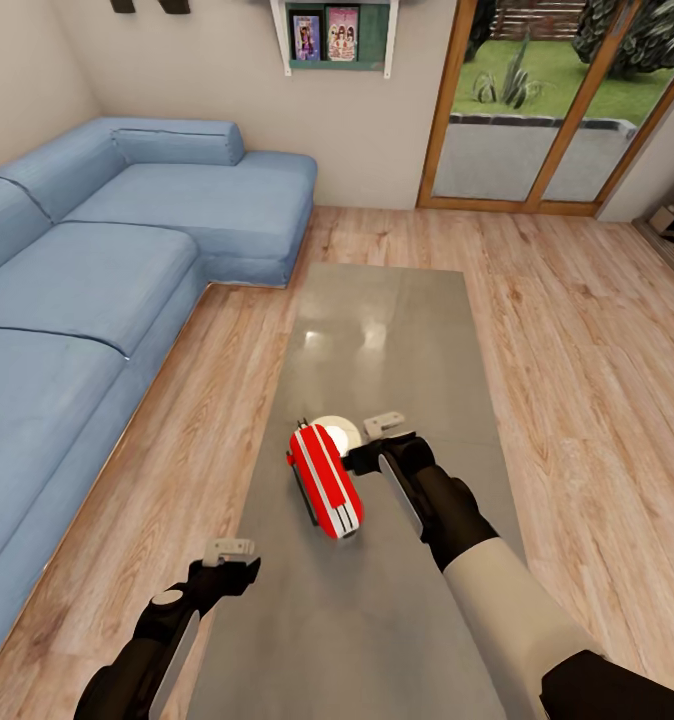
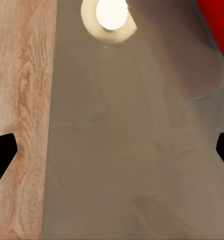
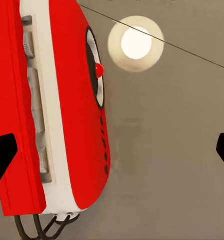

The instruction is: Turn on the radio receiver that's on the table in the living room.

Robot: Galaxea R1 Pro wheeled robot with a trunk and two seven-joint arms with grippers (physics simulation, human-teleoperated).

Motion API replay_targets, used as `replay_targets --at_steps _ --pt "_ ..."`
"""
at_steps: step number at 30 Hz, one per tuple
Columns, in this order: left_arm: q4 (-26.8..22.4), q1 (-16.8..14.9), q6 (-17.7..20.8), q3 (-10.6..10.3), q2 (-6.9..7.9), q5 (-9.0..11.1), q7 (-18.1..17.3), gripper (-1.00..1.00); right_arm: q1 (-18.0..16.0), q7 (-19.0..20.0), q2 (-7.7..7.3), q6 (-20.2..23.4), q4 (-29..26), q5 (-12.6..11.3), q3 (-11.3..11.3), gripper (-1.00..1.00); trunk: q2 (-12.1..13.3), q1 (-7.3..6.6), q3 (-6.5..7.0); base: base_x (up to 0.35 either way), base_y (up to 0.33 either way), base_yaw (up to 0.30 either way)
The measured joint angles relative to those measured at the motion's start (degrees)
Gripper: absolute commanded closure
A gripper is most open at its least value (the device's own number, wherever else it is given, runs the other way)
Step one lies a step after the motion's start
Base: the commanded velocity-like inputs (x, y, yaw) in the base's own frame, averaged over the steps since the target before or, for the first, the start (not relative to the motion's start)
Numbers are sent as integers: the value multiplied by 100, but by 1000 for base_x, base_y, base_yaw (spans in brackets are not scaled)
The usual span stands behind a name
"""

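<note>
The red radio receiver (image 1: 324,480) stands upright in the middle of the long glossy grey-brown table (image 1: 397,330). My right gripper (image 1: 373,441) is open, hovering just right of the radio's far end. In the right wrist view the radio (image 3: 67,115) shows its white-ringed dial, white trim and slotted grille, with a thin black seam running across the table (image 3: 166,165); the gripper (image 3: 112,152) stands wide over the radio's edge. My left gripper (image 1: 232,562) is open above the table's near left edge, with a red corner of the radio (image 2: 216,20) in its view.
A blue L-shaped sofa (image 1: 97,270) runs along the left. Light wood floor (image 1: 587,350) surrounds the table. Glass garden doors (image 1: 547,100) and a wall shelf (image 1: 337,35) stand at the back. A round white light reflection (image 1: 339,432) sits beside the radio.
</note>
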Motion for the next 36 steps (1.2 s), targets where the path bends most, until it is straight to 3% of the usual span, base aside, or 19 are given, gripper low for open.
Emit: replay_targets --at_steps 8,36 --pt "-214 0 376 10 -1 28 -1 -100 0 0 0 0 -23 10 1 -100 0 0 0 4 266 0" --pt "-246 0 385 5 2 20 6 -100 0 0 0 -37 60 -9 1 -100 0 0 0 0 12 0"
